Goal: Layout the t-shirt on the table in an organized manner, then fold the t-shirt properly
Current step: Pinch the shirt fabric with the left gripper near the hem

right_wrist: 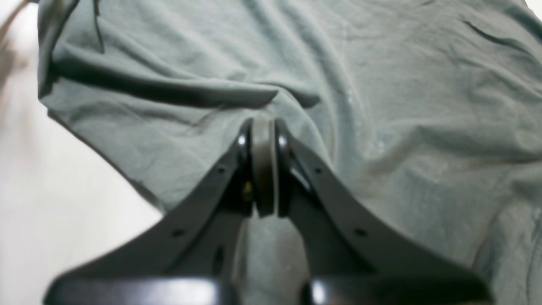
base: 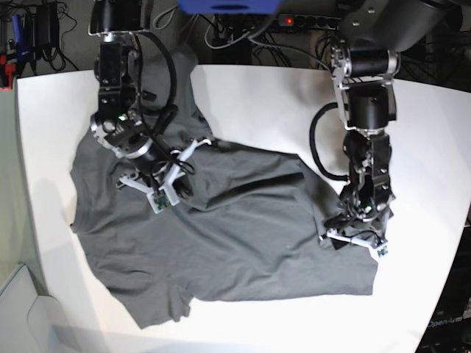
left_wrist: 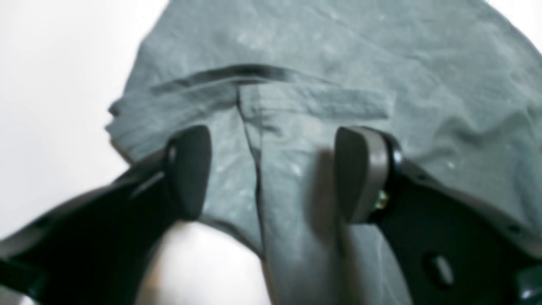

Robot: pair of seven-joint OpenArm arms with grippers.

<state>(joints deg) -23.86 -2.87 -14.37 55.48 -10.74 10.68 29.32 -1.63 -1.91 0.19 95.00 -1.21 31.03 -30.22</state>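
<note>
T-shirt (base: 221, 235) lies rumpled mid-table (base: 257, 95). L gripper (left_wrist: 271, 173) at shirt's 3 o'clock edge, jaws apart over a hem fold, gripping nothing. R gripper (right_wrist: 264, 169) clenched at 10 o'clock; fabric pinched? can't tell. Suggest: pull corners outward, low and slow, to flatten ridges before folding.

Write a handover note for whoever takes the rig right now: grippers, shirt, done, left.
Left gripper: jaws apart over a hemmed edge of the t-shirt, nothing between them.
Right gripper: shut, high over rumpled fabric; whether it pinches cloth cannot be told.
T-shirt: on the table, spread but wrinkled and skewed, with ridges across the middle.
Done: roughly laid out.
Left: smooth and square it, then do every fold.
</note>
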